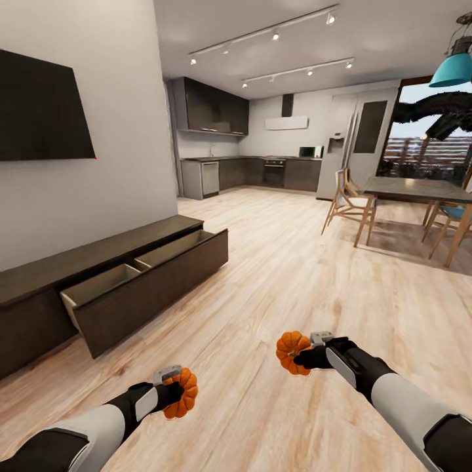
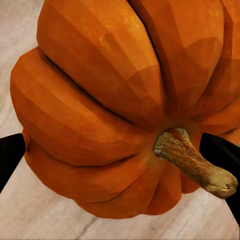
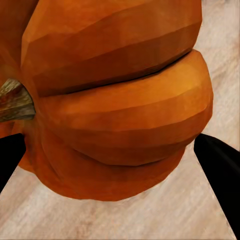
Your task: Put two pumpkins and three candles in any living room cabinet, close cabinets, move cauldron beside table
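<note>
Head view, left gripper (image 1: 176,391): seen at the near left, closed around one pumpkin (image 1: 183,393), which was held above the wooden floor (image 1: 288,262).
Head view, right gripper (image 1: 303,356): seen at the near right, clamped on the other pumpkin (image 1: 292,351), also carried over the floor.
Head view, cabinet (image 1: 98,269): placed along the left wall below a dark screen (image 1: 42,108); its long drawer (image 1: 147,278) was pulled out, and two bare compartments were shown inside.
Head view, far side: dining table (image 1: 419,190) and wooden chairs (image 1: 347,200) were seen at the right, kitchen units (image 1: 255,172) at the back.
Left wrist view: orange ribs and a brown stem of the pumpkin (image 2: 110,105) were pinched between black fingertips (image 2: 10,155).
Right wrist view: the pumpkin (image 3: 115,105) was gripped between dark fingertips (image 3: 220,170), with pale floorboards (image 3: 150,215) behind.
</note>
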You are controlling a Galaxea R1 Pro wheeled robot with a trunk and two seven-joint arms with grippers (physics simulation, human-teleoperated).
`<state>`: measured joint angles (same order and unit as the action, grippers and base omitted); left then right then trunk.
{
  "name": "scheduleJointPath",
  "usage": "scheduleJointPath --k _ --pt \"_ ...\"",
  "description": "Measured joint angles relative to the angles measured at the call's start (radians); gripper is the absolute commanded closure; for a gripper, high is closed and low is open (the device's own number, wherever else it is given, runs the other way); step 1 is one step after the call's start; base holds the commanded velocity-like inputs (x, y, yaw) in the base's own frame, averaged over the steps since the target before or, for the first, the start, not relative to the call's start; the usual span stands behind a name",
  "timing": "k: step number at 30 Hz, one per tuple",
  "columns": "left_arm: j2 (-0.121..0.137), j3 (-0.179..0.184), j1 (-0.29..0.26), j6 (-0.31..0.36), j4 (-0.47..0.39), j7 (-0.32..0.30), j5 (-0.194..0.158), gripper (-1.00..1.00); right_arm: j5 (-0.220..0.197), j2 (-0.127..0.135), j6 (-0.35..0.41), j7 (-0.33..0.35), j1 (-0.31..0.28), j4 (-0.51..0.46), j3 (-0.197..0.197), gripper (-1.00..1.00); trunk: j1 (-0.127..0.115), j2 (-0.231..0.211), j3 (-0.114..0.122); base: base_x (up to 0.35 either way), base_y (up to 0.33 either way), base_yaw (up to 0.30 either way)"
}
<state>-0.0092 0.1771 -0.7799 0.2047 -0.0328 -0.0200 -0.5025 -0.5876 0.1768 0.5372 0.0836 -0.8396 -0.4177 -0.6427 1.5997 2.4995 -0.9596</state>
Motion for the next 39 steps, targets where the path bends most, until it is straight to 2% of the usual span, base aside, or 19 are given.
scheduleJointPath --k 23,39 --pt "0.000 0.000 -0.001 0.000 0.000 0.000 0.000 1.00 0.003 -0.001 -0.001 -0.002 0.000 0.007 -0.002 1.00 0.000 0.000 0.000 0.314 -0.187 0.008" --pt "0.000 0.000 0.000 0.000 0.000 0.000 0.000 1.00 0.003 -0.002 -0.002 -0.004 0.001 0.007 -0.002 1.00 0.000 0.000 0.000 0.299 -0.210 0.261"
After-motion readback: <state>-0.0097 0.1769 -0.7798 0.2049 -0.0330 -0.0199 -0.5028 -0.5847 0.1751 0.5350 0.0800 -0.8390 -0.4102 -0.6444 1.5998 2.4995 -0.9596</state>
